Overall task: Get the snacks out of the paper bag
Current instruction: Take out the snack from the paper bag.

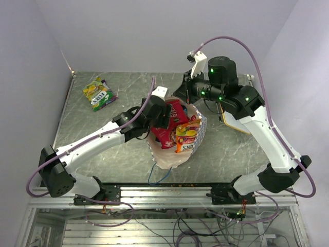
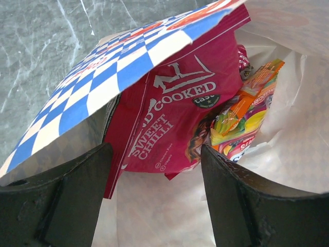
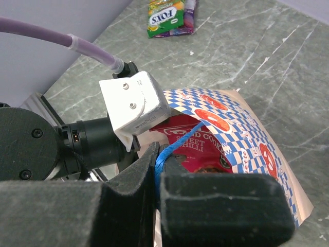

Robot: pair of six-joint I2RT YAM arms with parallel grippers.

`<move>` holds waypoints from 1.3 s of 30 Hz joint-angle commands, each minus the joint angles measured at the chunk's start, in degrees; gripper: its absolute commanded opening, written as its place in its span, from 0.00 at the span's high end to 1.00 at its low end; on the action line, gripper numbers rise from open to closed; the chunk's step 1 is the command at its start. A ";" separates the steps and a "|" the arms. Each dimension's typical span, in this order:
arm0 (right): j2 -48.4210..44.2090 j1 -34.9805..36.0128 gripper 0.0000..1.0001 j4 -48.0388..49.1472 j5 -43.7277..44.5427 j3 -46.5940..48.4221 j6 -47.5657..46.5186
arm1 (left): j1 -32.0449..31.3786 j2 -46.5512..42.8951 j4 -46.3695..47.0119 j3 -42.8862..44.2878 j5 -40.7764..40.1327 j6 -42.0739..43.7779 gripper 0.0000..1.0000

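Gaping at the mouth of the paper bag (image 1: 169,158), the left pincer (image 2: 155,154) is spread wide, a red Sweet Chilli packet (image 2: 169,118) just ahead inside the bag. The right pincer (image 3: 158,164) is clamped on the bag's blue string handle (image 3: 175,146); a yellow-green Fox's packet (image 1: 99,93) lies on the surface (image 1: 231,149), well apart.

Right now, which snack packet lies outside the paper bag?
The yellow-green packet, alone on the table far left; the red packet and orange packet sit inside the bag.
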 commanded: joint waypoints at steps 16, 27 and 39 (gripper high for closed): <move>-2.81 -3.32 1.00 8.02 -8.35 -2.20 2.36 | 2.03 2.81 -2.77 0.52 -5.14 -0.26 0.32; -3.25 -3.32 1.00 8.54 -8.40 -3.13 2.70 | 2.10 5.35 -1.83 -0.28 -5.17 -1.50 0.46; -4.62 -3.75 1.00 11.86 -6.02 -5.72 3.46 | 2.18 0.85 -2.43 2.92 -0.88 -1.42 0.93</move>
